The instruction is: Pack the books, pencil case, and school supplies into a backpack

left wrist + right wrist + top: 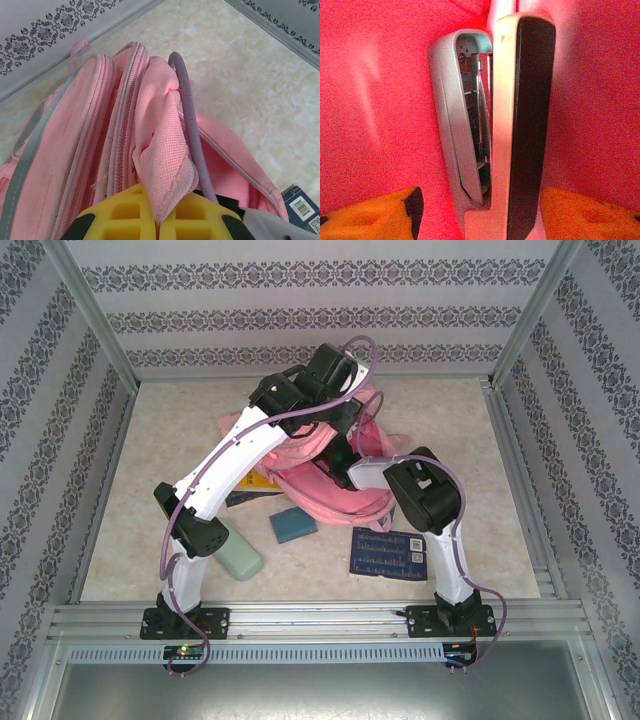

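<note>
A large pink backpack (335,502) lies in the middle of a pale table (170,440). The left gripper (159,220) is pinched tight on a fold of the backpack's fabric beside the zipper edge. A navy book (388,554) lies flat just beside the backpack, on the right arm's side. A mint-green pencil case (240,558) lies near the left arm's base. Inside the backpack, against red-lit lining, a stapler (520,125) stands on end between the yellow fingers (380,215) of the right gripper (479,205). They are spread wide, with a gap on each side of the stapler.
</note>
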Robot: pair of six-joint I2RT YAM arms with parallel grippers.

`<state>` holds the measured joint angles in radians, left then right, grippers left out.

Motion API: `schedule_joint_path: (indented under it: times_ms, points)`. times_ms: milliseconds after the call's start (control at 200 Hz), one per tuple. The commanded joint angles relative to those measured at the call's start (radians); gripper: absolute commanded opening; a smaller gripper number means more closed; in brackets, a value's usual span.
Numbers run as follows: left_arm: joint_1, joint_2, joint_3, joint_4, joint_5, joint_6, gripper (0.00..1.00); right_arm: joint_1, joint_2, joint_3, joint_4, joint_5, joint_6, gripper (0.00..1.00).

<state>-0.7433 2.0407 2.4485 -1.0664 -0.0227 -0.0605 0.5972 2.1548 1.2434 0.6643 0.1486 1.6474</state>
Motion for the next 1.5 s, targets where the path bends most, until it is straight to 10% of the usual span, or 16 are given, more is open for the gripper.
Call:
schedule_joint_path:
  times_ms: [0, 809, 1244, 1499]
  points:
    - [0.023, -0.061, 0.058, 0.111, -0.012, -0.012, 0.00, -0.010, -0.069, -0.055, 0.077, -0.044, -0.072, 0.64]
    - [0.073, -0.064, -0.002, 0.075, 0.024, -0.035, 0.00, -0.049, -0.561, -0.401, -0.152, -0.236, -0.492, 0.51]
    - [0.190, -0.157, -0.257, 0.241, 0.190, -0.112, 0.00, -0.041, -1.008, -0.419, -0.723, -0.167, -0.980, 0.46]
    - [0.192, -0.148, -0.411, 0.331, 0.333, -0.153, 0.00, -0.017, -1.031, -0.372, -0.963, -0.332, -1.092, 0.49]
